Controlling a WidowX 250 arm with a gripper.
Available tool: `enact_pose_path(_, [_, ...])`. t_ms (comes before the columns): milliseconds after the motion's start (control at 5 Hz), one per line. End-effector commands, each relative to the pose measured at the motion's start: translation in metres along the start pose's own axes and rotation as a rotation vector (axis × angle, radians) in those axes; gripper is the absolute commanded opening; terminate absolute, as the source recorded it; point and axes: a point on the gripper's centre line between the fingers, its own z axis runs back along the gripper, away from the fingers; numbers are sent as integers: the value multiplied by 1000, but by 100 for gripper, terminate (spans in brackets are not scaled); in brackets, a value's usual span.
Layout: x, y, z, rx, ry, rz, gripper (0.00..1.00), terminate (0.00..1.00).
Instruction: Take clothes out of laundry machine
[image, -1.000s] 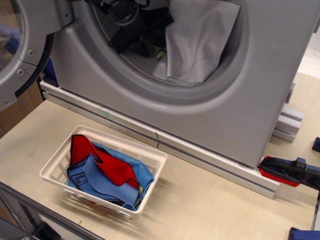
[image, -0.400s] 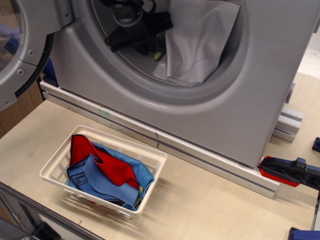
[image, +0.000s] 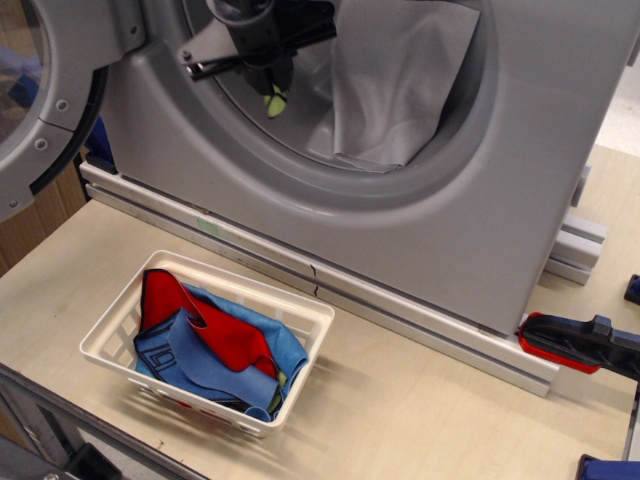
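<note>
The grey laundry machine (image: 500, 200) stands at the back with its round door (image: 45, 110) swung open to the left. My black gripper (image: 271, 78) is in the upper left of the drum opening, shut on the small lime-green cloth (image: 275, 101), which hangs just below the fingers. A larger pale grey cloth (image: 400, 80) drapes inside the drum to the right of the gripper, reaching down to the opening's lower rim. A red cloth (image: 225, 335) and a blue cloth (image: 195, 365) lie in the white basket.
The white slotted basket (image: 110, 335) sits on the wooden table in front of the machine, at the left. A red and black clamp (image: 575, 345) lies at the right edge. An aluminium rail (image: 400, 315) runs along the machine's base.
The gripper has moved up and to the left, out from deeper in the drum. The lime-green cloth has come up with it and now hangs below the fingers.
</note>
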Motion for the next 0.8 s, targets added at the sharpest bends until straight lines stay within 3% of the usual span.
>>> enact_pose_path(0, [-61, 12, 55, -6, 157, 69, 0, 0])
enact_pose_path(200, [-96, 35, 53, 54, 316, 57, 0, 0])
enact_pose_path(400, [-119, 54, 31, 150, 436, 29, 0, 0])
enact_pose_path(600, [-130, 68, 15, 183, 507, 38, 0, 0])
